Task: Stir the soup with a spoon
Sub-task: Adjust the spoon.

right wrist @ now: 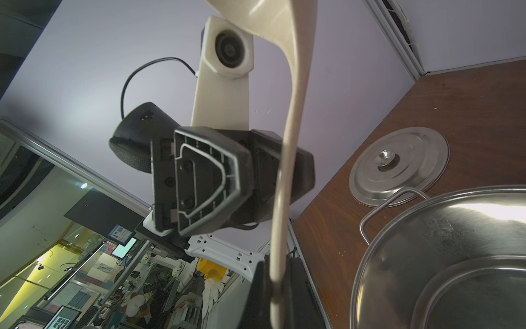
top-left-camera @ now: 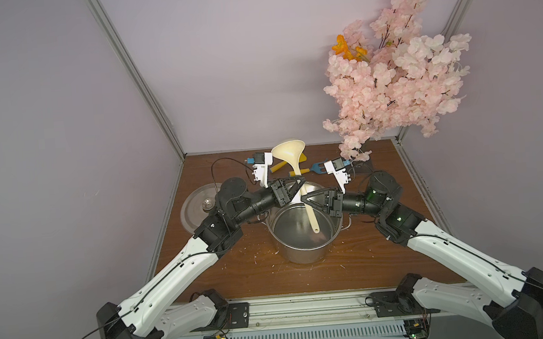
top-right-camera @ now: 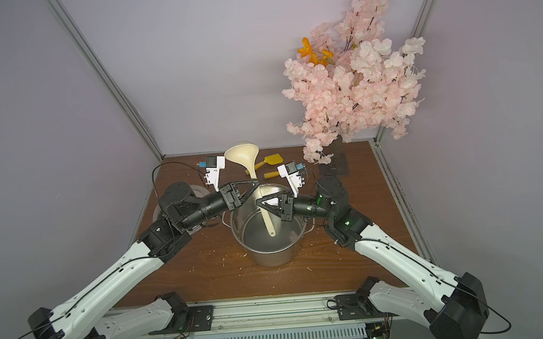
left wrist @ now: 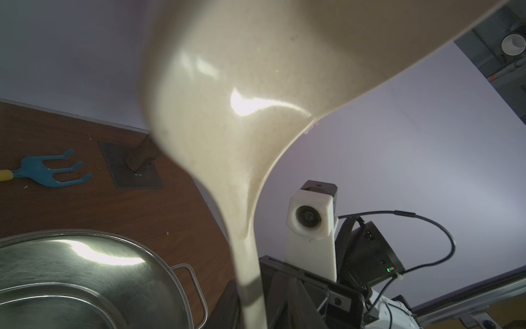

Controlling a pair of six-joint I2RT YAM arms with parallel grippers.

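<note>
The spoon (top-left-camera: 287, 154) stands almost upright over the pot (top-left-camera: 303, 257), but with the wrong end down. Its bowl is high in the air, and only the tip of the handle hangs inside the pot, above a shiny bottom where I see no soup. The right claw (top-left-camera: 303, 200) is pressed together on the middle of the handle. The left claw (top-left-camera: 300, 184) stands just above it with a finger on each side of the handle; whether it presses the handle I cannot tell. The main danger, I think, is the passing from one claw to the other. If the right claw lets go before the left has a firm hold, the smooth slim handle can slip. The spoon then drops into the pot or over its rim onto the surface (top-left-camera: 238, 272). The heavy bowl on top can also make the spoon swing round in a single pinch. The two claws are very near each other, so a small turn may knock them together. A handle pushed hard against the wall could also shift the pot toward the lid (top-left-camera: 197, 212).
</note>
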